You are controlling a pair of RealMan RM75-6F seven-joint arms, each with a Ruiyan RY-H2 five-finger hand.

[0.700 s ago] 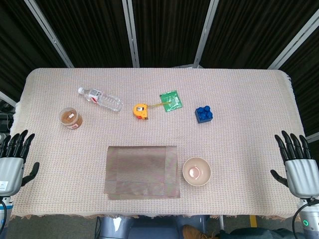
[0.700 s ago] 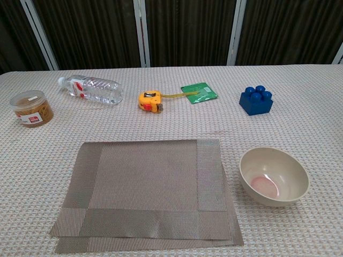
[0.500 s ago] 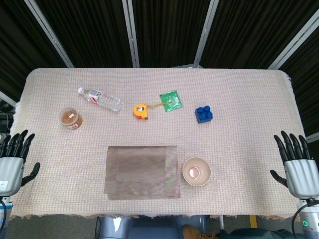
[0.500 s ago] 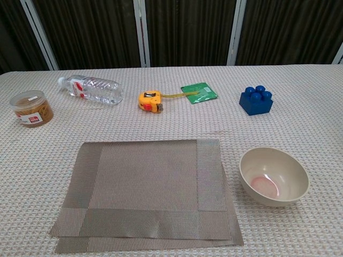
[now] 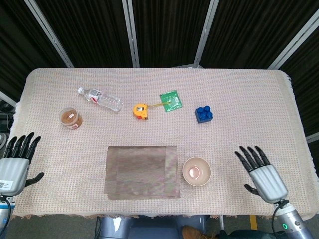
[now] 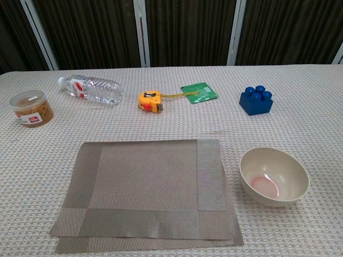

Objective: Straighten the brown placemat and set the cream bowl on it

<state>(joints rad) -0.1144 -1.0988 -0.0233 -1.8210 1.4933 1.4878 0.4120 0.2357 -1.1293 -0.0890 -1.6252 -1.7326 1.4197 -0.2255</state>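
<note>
Both hands, left (image 5: 14, 167) and right (image 5: 265, 175), empty with fingers spread over the bench (image 5: 249, 104), bowl (image 5: 197, 171) just beside the mat (image 5: 143, 172), not on it.

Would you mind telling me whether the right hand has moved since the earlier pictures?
Yes. In the head view the right hand has come in from the table's right edge toward the cream bowl, open and holding nothing; the bowl has not shifted.
</note>
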